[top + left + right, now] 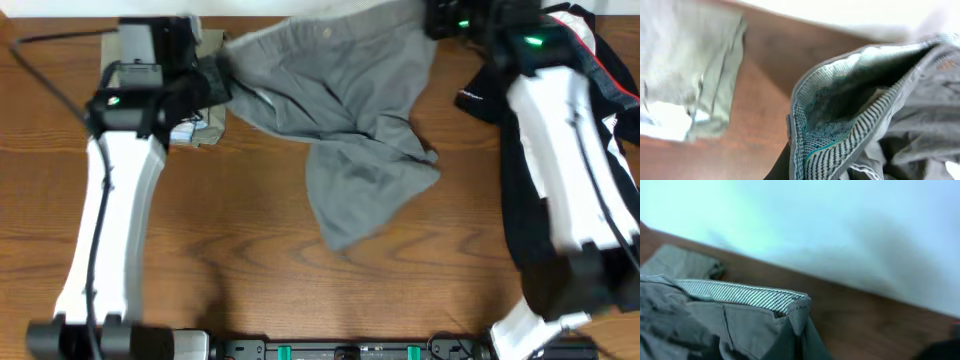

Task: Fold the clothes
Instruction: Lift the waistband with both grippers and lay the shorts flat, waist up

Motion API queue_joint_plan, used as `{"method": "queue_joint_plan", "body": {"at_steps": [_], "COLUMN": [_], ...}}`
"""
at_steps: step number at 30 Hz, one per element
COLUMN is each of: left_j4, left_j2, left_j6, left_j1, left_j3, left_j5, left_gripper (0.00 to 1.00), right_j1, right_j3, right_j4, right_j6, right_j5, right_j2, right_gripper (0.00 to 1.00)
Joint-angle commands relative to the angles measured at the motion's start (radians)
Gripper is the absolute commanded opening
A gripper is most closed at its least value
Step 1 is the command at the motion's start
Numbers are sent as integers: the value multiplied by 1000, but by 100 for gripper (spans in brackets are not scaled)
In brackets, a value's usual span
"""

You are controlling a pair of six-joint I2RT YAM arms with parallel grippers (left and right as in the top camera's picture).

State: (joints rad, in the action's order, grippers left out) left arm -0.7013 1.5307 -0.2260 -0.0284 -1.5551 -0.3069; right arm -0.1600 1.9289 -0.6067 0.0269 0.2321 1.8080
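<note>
Left gripper (pixel 218 80) and right gripper (pixel 437 18) each clench a waistband end of the shorts (pixel 340 110), fingertips buried in cloth; the right arm hides much of the top (pixel 478 100).

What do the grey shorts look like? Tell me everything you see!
The grey shorts are plain, wrinkly cloth with a buttoned waistband, striped inside. They stretch across the far side of the table, one leg trailing toward the middle. The left end effector and right end effector seem to pinch the waistband's ends.
</note>
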Motion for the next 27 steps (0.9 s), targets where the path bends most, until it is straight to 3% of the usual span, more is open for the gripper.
{"method": "queue_joint_plan", "body": {"at_steps": [1,15,27], "left_j4": [-8,-11,-125], "left_j2": [-75,-301,-418], "left_j6": [62,64,77], "left_j1": [1,1,1], "left_j3": [-49,-169,-340], "left_j5": [14,12,9], "left_gripper": [6,6,6], "right_j1": [27,143,150], "right_j3": [9,10,10], "right_j4": [-52,-200,-312], "right_j6": [-40,-40,-43], "right_j5": [-50,-97,-137], "right_j2": [-93,-428,-661], "right_gripper": [1,1,1]}}
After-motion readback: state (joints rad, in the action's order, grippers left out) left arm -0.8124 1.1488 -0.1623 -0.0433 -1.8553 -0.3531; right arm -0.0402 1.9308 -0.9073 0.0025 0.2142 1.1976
